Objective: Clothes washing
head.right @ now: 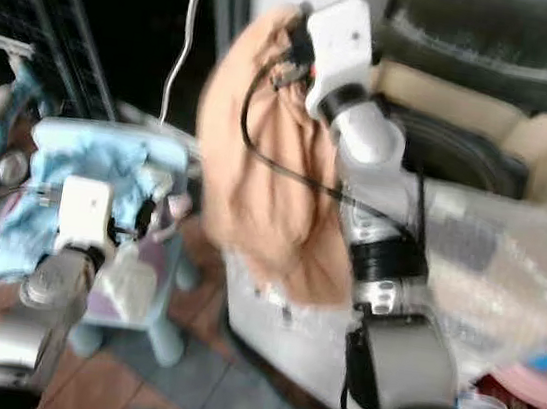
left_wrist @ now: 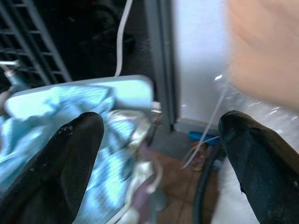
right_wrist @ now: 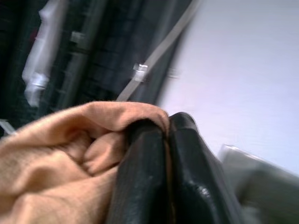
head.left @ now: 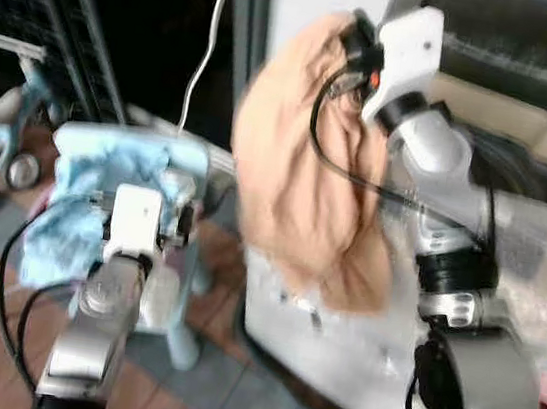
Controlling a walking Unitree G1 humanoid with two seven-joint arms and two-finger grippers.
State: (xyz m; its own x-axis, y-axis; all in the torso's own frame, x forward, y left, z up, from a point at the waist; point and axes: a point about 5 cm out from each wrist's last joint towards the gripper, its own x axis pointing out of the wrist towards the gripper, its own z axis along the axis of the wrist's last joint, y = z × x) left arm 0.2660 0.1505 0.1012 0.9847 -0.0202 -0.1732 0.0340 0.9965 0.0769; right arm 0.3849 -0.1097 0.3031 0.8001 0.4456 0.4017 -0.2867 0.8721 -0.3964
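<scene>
A tan garment (head.left: 301, 183) hangs in the air in front of the white washing machine (head.left: 336, 344), pinched at its top by my right gripper (right_wrist: 167, 140), which is shut on it. The cloth drapes down over the machine's front left corner. The machine's dark tub opening (head.right: 462, 154) lies behind my right arm. My left gripper (left_wrist: 159, 154) is open, held low over a light blue chair (head.left: 194, 159) piled with light blue cloth (head.left: 73, 198) and a pale garment (left_wrist: 140, 135).
A white cable (head.left: 209, 45) hangs down in the dark doorway behind the chair. A child's tricycle (head.left: 6, 129) stands at far left. Clear bubble wrap (head.right: 507, 266) covers the machine's right side. A pink basin (head.right: 531, 395) is at lower right. The floor is tiled.
</scene>
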